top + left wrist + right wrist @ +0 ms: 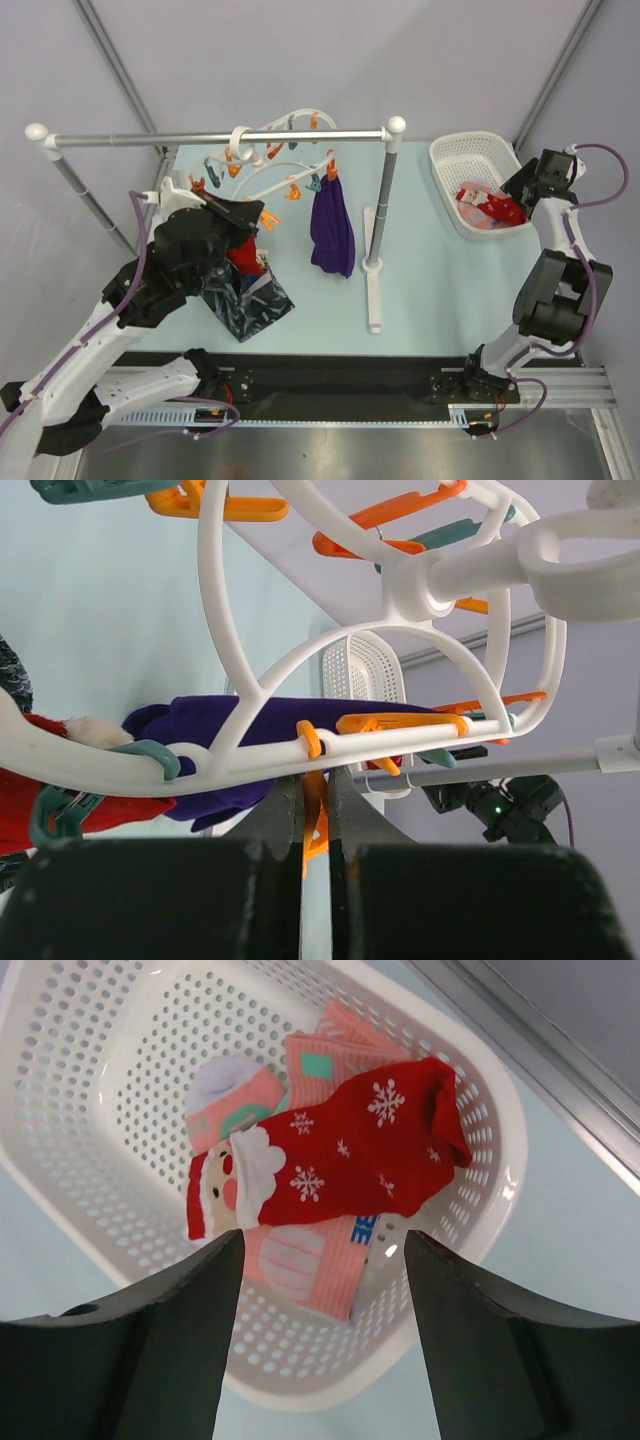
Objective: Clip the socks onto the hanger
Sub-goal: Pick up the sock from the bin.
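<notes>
The white oval hanger (pixel 285 150) hangs by its hook from the grey rail, with orange and teal clothespins. My left gripper (pixel 315 820) is shut on an orange clothespin (pixel 316 825) under the hanger ring (pixel 240 680). A red sock (pixel 245 262) hangs clipped by my left arm and shows at the left of the left wrist view (pixel 50 810). My right gripper (pixel 320 1260) is open above the white basket (pixel 120 1090), just over a red snowflake sock (pixel 340 1155) lying on salmon-pink socks (pixel 300 1265). The basket's socks also show in the top view (pixel 490 210).
A plain purple cloth (pixel 332 228) hangs from the hanger. A dark navy marbled cloth (pixel 245 300) hangs below my left arm. The grey rail (pixel 200 138) with white ball ends stands on a post (pixel 378 225). The basket (pixel 450 160) sits at the back right.
</notes>
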Tool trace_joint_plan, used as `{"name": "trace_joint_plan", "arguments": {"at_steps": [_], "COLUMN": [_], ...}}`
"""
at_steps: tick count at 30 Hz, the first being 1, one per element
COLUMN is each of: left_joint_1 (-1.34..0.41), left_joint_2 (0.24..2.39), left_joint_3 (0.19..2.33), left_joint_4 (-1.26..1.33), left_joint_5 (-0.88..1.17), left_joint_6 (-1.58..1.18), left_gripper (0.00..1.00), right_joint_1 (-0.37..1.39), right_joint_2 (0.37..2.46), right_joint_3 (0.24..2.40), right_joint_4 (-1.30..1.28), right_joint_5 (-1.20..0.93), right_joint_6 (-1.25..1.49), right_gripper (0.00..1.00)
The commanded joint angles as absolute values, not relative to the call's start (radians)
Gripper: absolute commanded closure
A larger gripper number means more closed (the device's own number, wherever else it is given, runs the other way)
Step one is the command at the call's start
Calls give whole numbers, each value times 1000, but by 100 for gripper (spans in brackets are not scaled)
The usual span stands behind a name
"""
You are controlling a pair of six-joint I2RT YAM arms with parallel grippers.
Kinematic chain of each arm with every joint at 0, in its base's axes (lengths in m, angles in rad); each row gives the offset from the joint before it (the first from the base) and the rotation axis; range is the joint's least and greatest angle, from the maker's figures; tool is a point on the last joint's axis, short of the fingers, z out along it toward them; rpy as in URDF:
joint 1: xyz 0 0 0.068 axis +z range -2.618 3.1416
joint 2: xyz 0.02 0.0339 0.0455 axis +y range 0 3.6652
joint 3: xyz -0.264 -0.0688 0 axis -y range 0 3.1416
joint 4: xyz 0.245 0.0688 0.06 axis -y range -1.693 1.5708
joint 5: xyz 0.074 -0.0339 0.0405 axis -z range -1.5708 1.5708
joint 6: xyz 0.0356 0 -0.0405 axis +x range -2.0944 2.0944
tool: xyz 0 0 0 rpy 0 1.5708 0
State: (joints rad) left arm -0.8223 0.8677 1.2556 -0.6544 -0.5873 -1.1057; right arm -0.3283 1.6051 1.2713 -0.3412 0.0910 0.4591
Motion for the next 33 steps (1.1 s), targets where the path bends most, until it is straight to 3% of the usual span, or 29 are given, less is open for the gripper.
{"name": "trace_joint_plan", "arguments": {"at_steps": [1, 14, 18, 24, 33], "left_joint_1": [-824, -822, -822, -824, -822], "left_joint_2": [861, 868, 871, 867, 861], "left_joint_3": [1246, 1230, 1229, 1232, 1233], "left_joint_4": [-657, -630, -630, -632, -649], "left_joint_5": [-551, -523, -522, -523, -525], "left_joint_6": [-1085, -1081, -1081, -1072, -1081], "left_gripper": [100, 100, 100, 100, 100], "right_joint_1": [-351, -328, -247, -155, -98], "right_joint_2": [1690, 1951, 1879, 1815, 2005], "right_joint_3": [1333, 1525, 1508, 1506, 1632], "right_joint_4": [-259, -350, -345, -351, -416], "right_joint_5": [97, 110, 308, 436, 255], "right_joint_6": [427, 440, 332, 233, 221], "right_gripper": [30, 41, 17, 9, 37]}}
